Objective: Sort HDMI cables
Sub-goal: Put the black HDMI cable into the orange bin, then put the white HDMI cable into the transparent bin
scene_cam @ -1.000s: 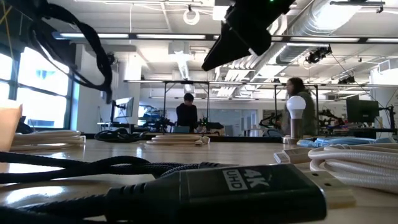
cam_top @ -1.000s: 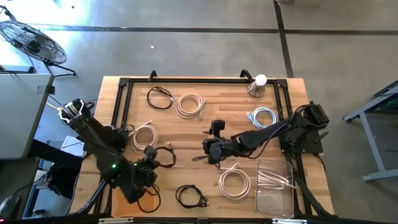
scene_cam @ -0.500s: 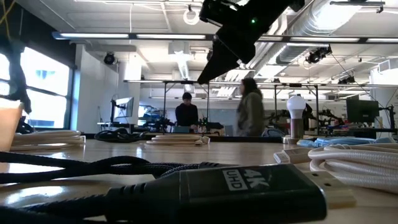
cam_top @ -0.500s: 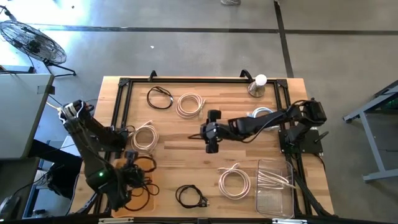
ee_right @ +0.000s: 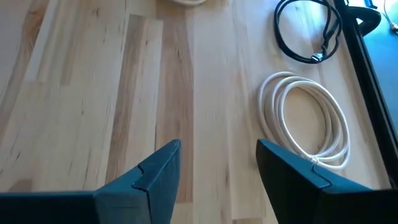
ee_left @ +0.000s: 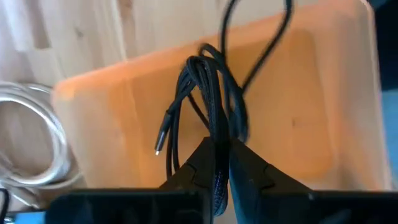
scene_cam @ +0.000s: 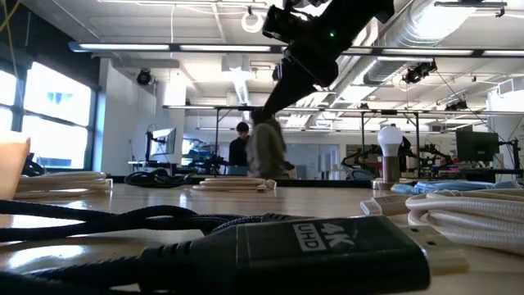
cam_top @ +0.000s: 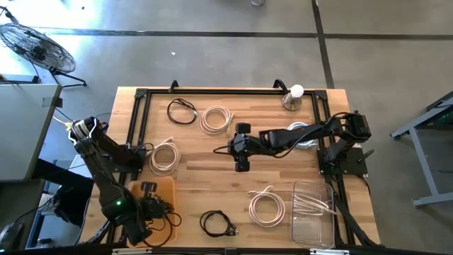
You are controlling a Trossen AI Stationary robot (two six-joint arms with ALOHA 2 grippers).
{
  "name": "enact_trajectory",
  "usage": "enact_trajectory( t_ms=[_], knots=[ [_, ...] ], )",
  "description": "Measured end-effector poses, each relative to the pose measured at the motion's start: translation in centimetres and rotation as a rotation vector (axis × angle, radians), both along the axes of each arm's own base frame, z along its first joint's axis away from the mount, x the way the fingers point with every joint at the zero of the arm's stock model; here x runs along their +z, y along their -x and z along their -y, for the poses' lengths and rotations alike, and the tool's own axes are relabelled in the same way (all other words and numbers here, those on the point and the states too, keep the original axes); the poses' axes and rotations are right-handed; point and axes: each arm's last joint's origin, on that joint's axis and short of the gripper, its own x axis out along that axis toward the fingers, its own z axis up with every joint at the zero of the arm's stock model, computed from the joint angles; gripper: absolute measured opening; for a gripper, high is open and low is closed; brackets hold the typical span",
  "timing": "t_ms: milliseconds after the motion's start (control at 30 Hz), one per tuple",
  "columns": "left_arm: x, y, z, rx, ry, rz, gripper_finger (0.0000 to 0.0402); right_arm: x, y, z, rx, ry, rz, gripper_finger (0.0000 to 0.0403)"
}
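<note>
Black cable [ee_left: 211, 99] was pinched by left fingers [ee_left: 249, 168] over orange tray [ee_left: 311, 93] for drop-off; right fingers [ee_right: 155, 168] were open, empty, above bench [ee_right: 93, 93].

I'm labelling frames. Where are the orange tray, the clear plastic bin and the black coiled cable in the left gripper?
orange tray [ee_left: 311, 93], left wrist view, bare floor.
clear plastic bin [cam_top: 312, 225], high view, bare bottom.
black coiled cable [ee_left: 214, 93], left wrist view, coil strands.

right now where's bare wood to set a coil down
Free: the strip between the white coil on the left and the open right gripper, and below that gripper. Crowded: the orange tray, where the shut left gripper holds a black cable.
</note>
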Motion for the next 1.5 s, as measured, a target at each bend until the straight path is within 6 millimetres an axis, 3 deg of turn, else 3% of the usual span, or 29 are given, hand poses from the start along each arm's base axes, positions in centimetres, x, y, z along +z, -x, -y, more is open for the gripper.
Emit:
enact_trajectory(
  t_ms=[333,500,733,867,1000,1167,1333,1500],
  knots=[
    [0.0,-0.1,-0.5,0.028,-0.089,0.077,0.0162,-0.2,0.2,-0.7,0.011,-0.011,-0.026,0.0201],
    [0.0,0.4,-1.3,0.029,-0.178,0.033,0.0204,-0.3,0.3,-0.8,0.002,-0.021,-0.033,0.0197],
    [0.3,1.1,-3.5,0.104,-0.390,-0.027,0.0210,-0.3,0.4,-0.8,0.000,-0.017,-0.039,0.0197],
    [1.1,-0.2,-4.7,0.066,-0.520,0.196,0.0210,-0.3,0.3,-0.7,-0.001,-0.016,-0.038,0.0197],
    [1.4,-2.5,-6.7,0.176,-0.605,0.300,0.0210,-0.3,0.3,-0.7,0.001,-0.015,-0.036,0.0197],
    [1.5,-5.2,-10.7,0.118,-0.621,0.049,0.0210,-0.3,0.4,-0.7,0.001,-0.015,-0.040,0.0197],
    [1.3,-6.9,-14.3,-0.178,-0.624,-0.202,0.0202,-0.4,0.4,-0.7,0.011,-0.020,-0.055,0.0197],
    [1.2,-7.6,-16.6,-0.406,-0.556,-0.345,0.0176,-0.6,0.7,-0.8,0.028,-0.048,-0.086,0.0197]
  ],
)
